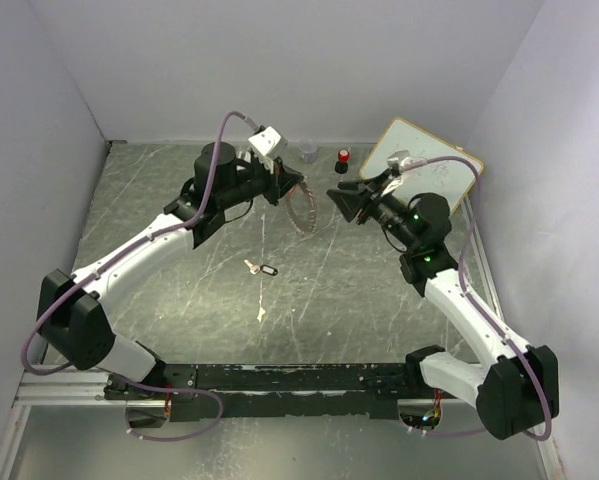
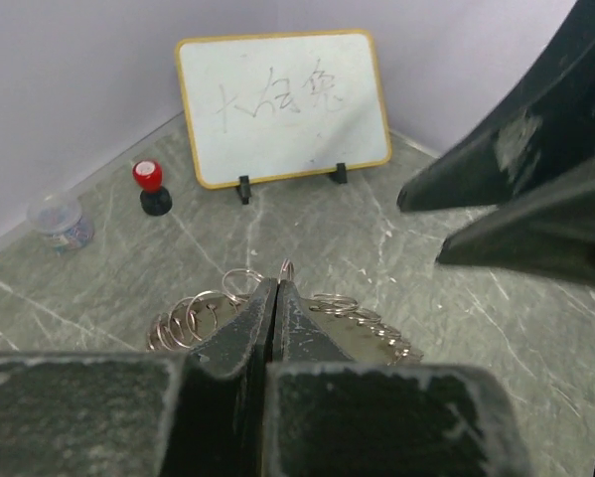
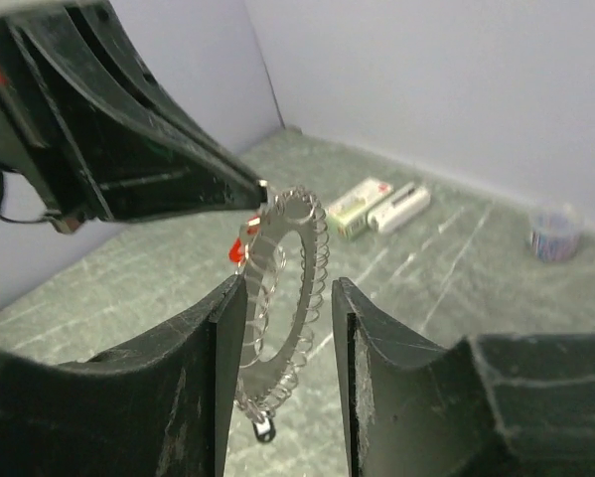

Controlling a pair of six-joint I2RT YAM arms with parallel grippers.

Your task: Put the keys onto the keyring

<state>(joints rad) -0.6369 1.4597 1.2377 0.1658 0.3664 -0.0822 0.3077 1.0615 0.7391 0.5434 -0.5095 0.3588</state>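
Right wrist view: left gripper (image 3: 261, 188) clamped on keyring (image 3: 315, 243) rim, ring upright between right gripper (image 3: 287, 286) parted fingers; black-tagged key (image 1: 266, 268) flat on counter (image 1: 359, 300), well apart, base-side; right gripper likely fetches.

Left wrist cam: the big silver toothed metal keyring (image 2: 362, 323) is mostly buried behind the left gripper (image 2: 275, 286)'s pinched-together black fingers, just wire loops poking out either side. The right gripper (image 2: 422, 232) gets chopped off by that frame's top and right edges. Right wrist cam: a red plastic key head (image 3: 238, 250) peeks from behind the ring, blade hidden. Tiny dark thing (image 3: 262, 429) dangling at the ring's bottom, too small to call. Overhead, there's a pale speck (image 1: 262, 313) on the grey-green marbled table (image 1: 329, 300), no clue what.
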